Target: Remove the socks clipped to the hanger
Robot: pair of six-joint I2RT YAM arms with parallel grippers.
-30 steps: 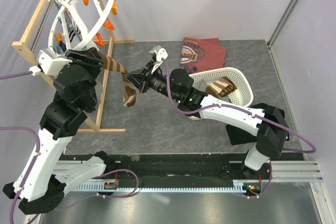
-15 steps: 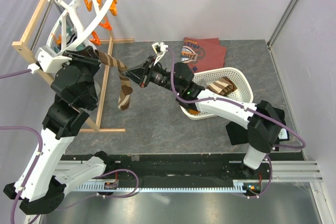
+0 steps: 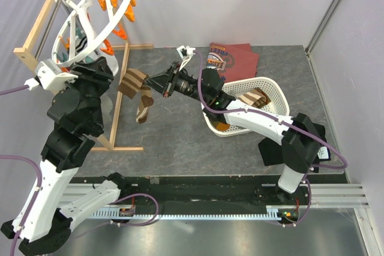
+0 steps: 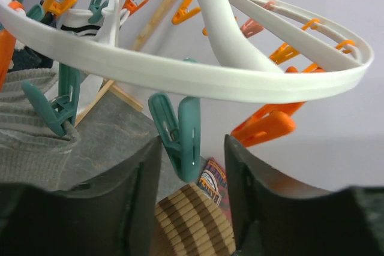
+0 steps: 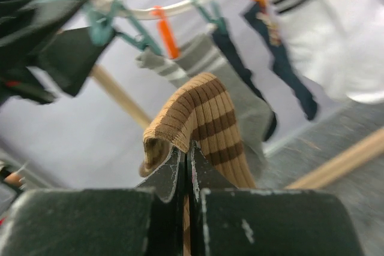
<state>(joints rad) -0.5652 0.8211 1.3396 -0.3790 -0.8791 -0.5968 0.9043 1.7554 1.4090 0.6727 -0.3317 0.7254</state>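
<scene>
Brown striped sock (image 3: 137,90) is pinched in the right hand (image 3: 157,82), which is closed on a fold of it. The sock hangs just below and right of the hanger (image 3: 90,23), above the surface (image 3: 180,142), toe end drooping down. Right wrist view: sock (image 5: 207,115) folded over the closed fingertips (image 5: 174,175).

Hanger tilted, hooked on the wooden rack (image 3: 37,28), orange clips round the ring. More socks clipped to the hanger ring (image 5: 180,5): grey sock (image 5: 240,85), dark sock (image 5: 282,67), white striped sock (image 5: 318,4), last one blurred.

Left hand (image 4: 192,145) is open right under the hanger rim (image 4: 180,82), a teal clip (image 4: 180,136) hanging between its fingers (image 4: 141,190). Cannot tell if they touch the clip. The striped sock shows below that clip, apart from it.

Right of the hanger, well apart: white mesh basket (image 3: 275,95) on the surface with another striped sock (image 3: 252,99) inside. Maroon shirt (image 3: 234,58) lies flat just behind the basket.
</scene>
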